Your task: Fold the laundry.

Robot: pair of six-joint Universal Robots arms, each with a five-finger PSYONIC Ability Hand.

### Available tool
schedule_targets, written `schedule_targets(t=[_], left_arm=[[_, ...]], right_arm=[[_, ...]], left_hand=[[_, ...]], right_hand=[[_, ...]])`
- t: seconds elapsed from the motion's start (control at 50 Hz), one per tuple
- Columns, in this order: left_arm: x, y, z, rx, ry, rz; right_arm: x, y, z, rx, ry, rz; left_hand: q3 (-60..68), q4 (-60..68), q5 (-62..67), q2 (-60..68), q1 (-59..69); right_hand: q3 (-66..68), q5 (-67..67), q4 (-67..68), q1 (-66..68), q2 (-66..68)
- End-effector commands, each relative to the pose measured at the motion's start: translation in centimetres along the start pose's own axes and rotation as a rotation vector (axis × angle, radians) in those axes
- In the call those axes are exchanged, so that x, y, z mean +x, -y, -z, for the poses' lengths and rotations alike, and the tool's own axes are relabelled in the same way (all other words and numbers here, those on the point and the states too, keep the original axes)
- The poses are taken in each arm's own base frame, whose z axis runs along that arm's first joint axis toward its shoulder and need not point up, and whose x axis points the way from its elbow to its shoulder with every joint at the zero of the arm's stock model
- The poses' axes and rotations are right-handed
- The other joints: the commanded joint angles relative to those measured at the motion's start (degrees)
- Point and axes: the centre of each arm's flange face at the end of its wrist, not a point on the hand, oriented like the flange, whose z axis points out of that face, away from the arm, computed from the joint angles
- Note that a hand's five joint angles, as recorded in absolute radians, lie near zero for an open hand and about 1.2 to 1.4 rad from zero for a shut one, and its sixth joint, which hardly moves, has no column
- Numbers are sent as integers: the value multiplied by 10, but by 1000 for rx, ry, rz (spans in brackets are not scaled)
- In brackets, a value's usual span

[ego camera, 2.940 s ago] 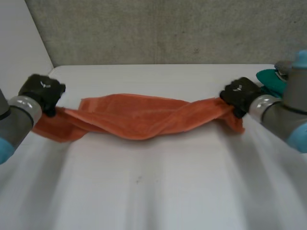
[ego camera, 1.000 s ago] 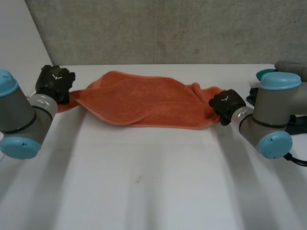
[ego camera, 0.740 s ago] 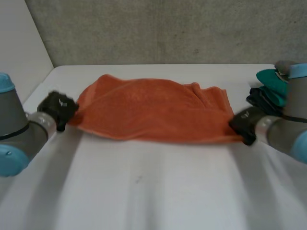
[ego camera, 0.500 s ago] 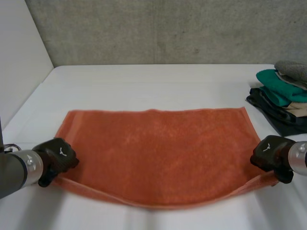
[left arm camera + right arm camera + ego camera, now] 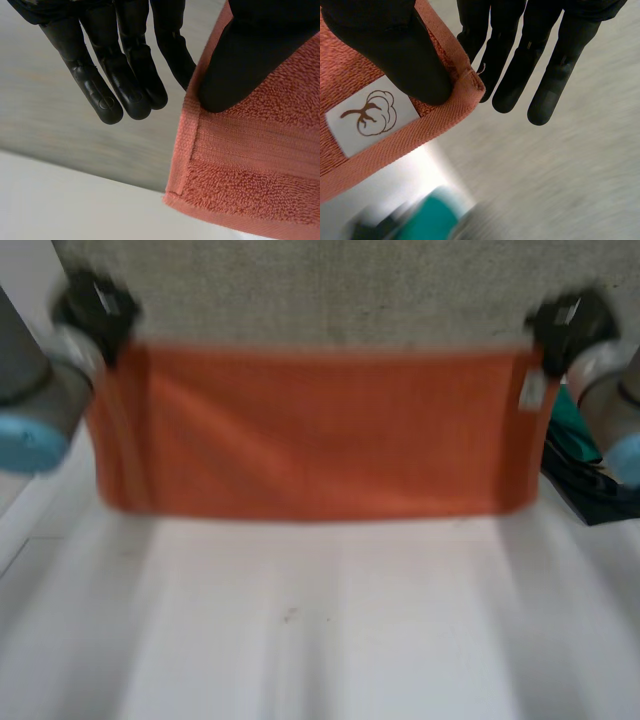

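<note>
1. Left hand [image 5: 95, 305] is up high on the top corner of the orange towel [image 5: 320, 430] on its own side. In the wrist view, that hand [image 5: 105, 65] pinches the hem of the towel [image 5: 250, 165], with the thumb pressed on the face of the cloth and straight fingers [image 5: 172, 45] behind the edge.
2. Over to the right hand [image 5: 565, 325], which sits on the other top corner. Up close, this hand [image 5: 395, 55] has its thumb clamped on the towel [image 5: 460, 100] just beside a label [image 5: 367, 117], with straight fingers [image 5: 520, 60] behind the corner.
3. That makes two hands on two corners of one towel. It hangs spread flat between them, the top edge taut from hand to hand.
4. The lower edge runs roughly level over the white table [image 5: 320, 620]; whether it touches the table I cannot tell.
5. The one label is white with a brown cotton-plant emblem. From the head camera it is a small pale patch [image 5: 531, 390] just below the right hand.
6. One pile of folded clothes [image 5: 590, 490] sits at the table's right side, beside the right arm. It shows teal over dark cloth, too blurred to count the pieces.
7. A grey wall [image 5: 320, 290] stands behind the towel.
</note>
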Motion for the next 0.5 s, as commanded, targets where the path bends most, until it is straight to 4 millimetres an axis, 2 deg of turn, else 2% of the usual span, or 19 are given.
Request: schedule_targets(t=[0.02, 0.08, 0.16, 0.3, 0.32, 0.38, 0.4, 0.46, 0.48, 0.5], left_arm=[[-114, 73, -10, 331, 428, 276], [-120, 79, -11, 369, 444, 307], [-109, 70, -14, 336, 391, 310], [-71, 21, -26, 194, 299, 339], [-57, 9, -27, 157, 260, 349], [-31, -12, -24, 87, 194, 368], [-11, -26, -21, 41, 144, 376], [18, -45, -17, -7, 75, 378], [37, -56, -13, -28, 34, 379], [45, -62, -11, -40, 14, 377]], right_arm=[[67, 88, -16, 468, -304, -269], [66, 100, -12, 530, -310, -294], [53, 97, -10, 513, -263, -272], [17, 61, -13, 371, -145, -246], [6, 50, -14, 328, -114, -238], [-12, 32, -13, 265, -58, -219], [-26, 17, -12, 214, -16, -207], [-45, -6, -9, 135, 43, -186], [-58, -22, -5, 80, 77, -170], [-64, -30, -3, 52, 98, -160]], left_hand=[[116, 111, 137, 113, 134], [116, 111, 137, 113, 134], [116, 111, 137, 113, 134], [116, 111, 137, 113, 134], [116, 111, 137, 113, 134], [116, 111, 137, 113, 134], [116, 111, 137, 113, 134], [116, 111, 137, 113, 134], [116, 111, 137, 113, 134], [116, 111, 137, 113, 134]], right_hand=[[122, 122, 116, 153, 130], [122, 122, 116, 153, 130], [122, 122, 116, 153, 130], [122, 122, 116, 153, 130], [122, 122, 116, 153, 130], [122, 122, 116, 153, 130], [122, 122, 116, 153, 130], [122, 122, 116, 153, 130], [122, 122, 116, 153, 130], [122, 122, 116, 153, 130]])
